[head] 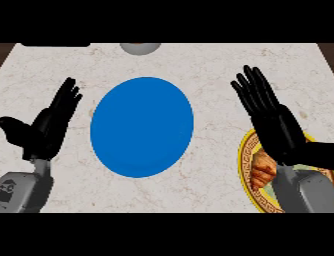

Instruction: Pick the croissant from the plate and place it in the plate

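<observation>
The right hand (pixel 273 120) hovers with fingers straight and spread, holding nothing. Just beneath its wrist, the croissant (pixel 262 170) lies on the gold-rimmed plate (pixel 245 159). Left of it sits the blue plate (pixel 142 126); beyond that, the left hand (pixel 48 125) rests open.

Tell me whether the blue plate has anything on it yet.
Empty. The blue plate shows only bare blue surface; the croissant still lies on the gold-rimmed plate.
</observation>
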Available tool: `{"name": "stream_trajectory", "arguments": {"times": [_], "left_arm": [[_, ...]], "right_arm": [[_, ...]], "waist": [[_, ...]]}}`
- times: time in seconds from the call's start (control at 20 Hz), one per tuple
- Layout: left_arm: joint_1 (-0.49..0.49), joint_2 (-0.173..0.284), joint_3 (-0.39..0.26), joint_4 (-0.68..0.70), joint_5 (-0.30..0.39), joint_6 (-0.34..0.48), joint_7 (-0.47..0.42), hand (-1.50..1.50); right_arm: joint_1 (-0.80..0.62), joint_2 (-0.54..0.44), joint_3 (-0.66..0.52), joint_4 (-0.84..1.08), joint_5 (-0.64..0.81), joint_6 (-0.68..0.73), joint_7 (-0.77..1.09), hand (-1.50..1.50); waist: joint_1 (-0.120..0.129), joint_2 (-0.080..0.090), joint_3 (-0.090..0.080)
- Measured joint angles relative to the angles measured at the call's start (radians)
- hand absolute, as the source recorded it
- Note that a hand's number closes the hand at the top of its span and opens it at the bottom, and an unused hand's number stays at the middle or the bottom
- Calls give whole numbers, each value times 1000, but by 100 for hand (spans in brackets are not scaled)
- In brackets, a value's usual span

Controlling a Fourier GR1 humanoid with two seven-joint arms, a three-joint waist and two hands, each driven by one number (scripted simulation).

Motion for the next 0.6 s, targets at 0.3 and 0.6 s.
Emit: {"name": "stream_trajectory", "arguments": {"times": [0.3,0.6], "left_arm": [[107,-16,-12,68,-16,27,39,0],[176,-49,-28,93,4,28,72,0]], "right_arm": [[-6,-212,-154,42,182,-169,119,150],[83,-440,-265,131,502,-413,238,-150]], "waist": [[-30,0,-8],[-64,-2,-14]]}}
